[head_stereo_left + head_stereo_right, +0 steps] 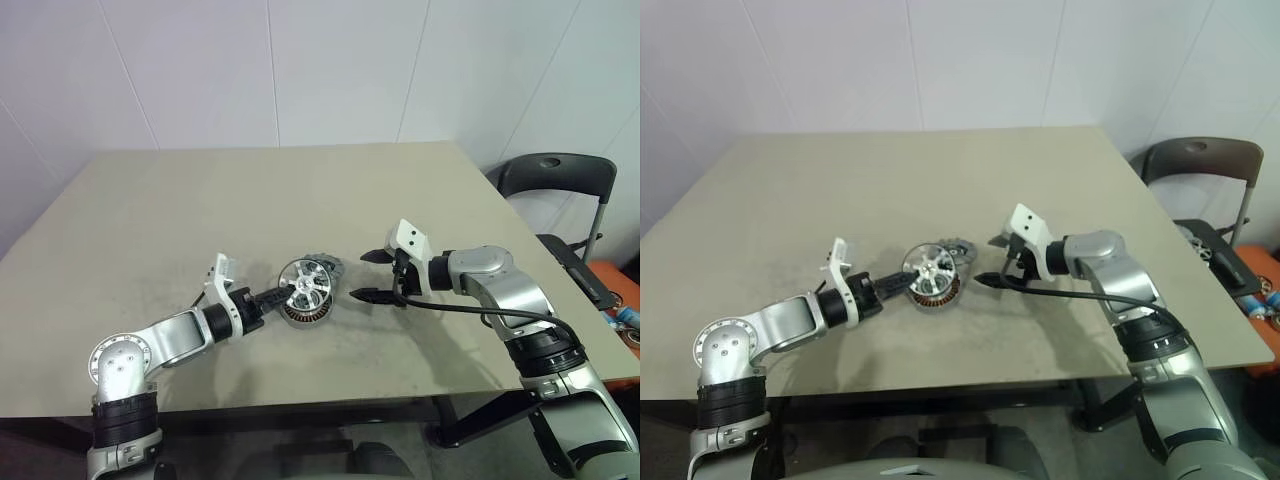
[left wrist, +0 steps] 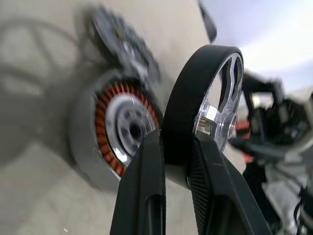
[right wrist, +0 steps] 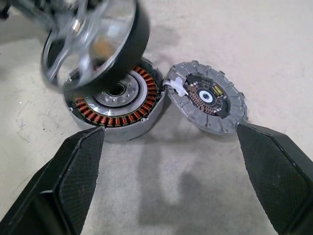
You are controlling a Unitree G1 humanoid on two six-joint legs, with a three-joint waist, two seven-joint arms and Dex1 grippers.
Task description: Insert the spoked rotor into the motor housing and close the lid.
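Spoked rotor (image 2: 205, 98) clamped by rim in left end effector (image 2: 171, 161), tilted just above motor housing (image 3: 115, 115) – lid (image 3: 208, 103) beside housing; right end effector (image 1: 372, 276) spread wide, empty

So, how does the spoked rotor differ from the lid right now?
The spoked rotor is black-rimmed with pale spokes; the lid is grey with a notched edge. The rotor is held tilted above the motor housing by the left pincer; the lid lies flat on the table. Both are round.
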